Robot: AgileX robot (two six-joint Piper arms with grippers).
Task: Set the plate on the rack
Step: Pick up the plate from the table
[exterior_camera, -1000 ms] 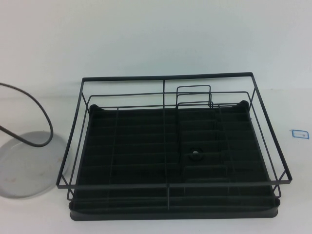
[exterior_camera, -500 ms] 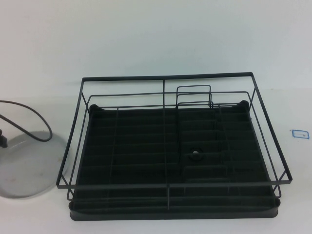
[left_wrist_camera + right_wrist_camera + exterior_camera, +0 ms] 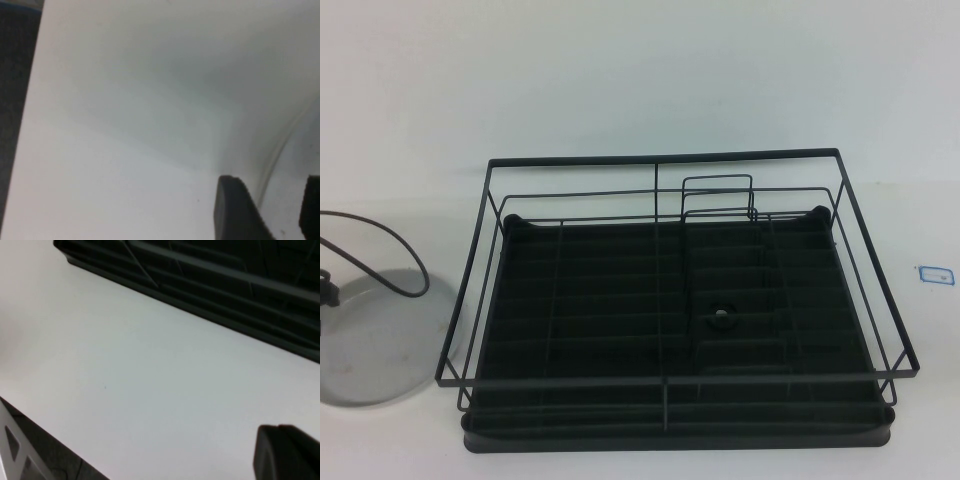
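1. The fingers (image 3: 235, 210) of the left gripper (image 3: 267, 212) are seen spread above the plate (image 3: 380, 340) rim in the left wrist view and at the far left edge of the high view.
2. The plate is shown lying flat at the worktop's left edge, beside the rack (image 3: 670, 300), in the high view.
3. Of the right gripper (image 3: 285, 452), one dark tip is shown above the bare table (image 3: 150, 370) near the rack's outer wall; its fingers are shut.

Thin black wire rack (image 3: 665, 290), ribbed plastic tray (image 3: 620, 300)

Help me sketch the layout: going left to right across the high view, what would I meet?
Plate with a dark cable looping over it → rack → small blue-edged label. Left gripper hangs over the plate; right gripper sits beside the rack.
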